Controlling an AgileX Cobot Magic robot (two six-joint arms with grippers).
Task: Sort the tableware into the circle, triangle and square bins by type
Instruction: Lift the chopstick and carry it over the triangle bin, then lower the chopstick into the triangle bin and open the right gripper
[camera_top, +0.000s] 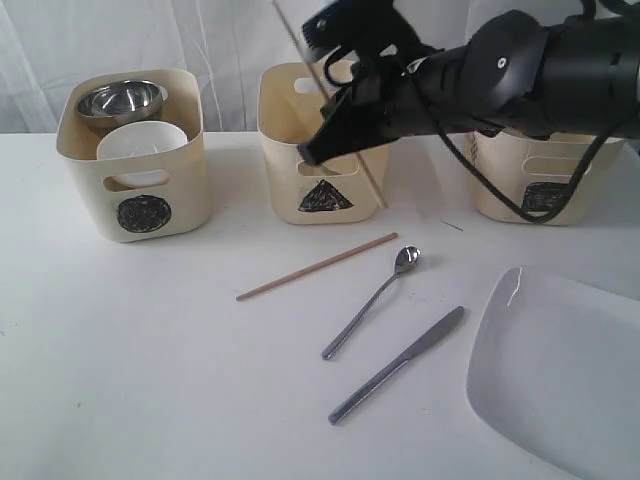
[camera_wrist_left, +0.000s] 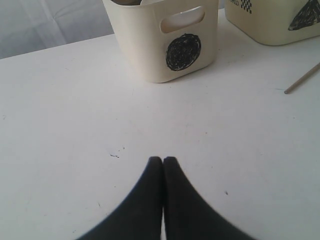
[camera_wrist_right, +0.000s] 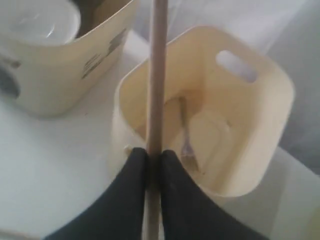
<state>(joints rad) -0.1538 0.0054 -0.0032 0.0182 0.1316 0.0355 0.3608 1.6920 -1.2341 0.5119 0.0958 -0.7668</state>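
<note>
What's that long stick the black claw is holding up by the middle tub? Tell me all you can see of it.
It is a chopstick, a thin, straight, round rod of pale wood, plain and unmarked. The right gripper is shut on it, pinching it partway along so that both ends stick out. It is held in the air, steeply tilted, over the tub with the triangle. Only the two black fingers seem to touch it.
</note>
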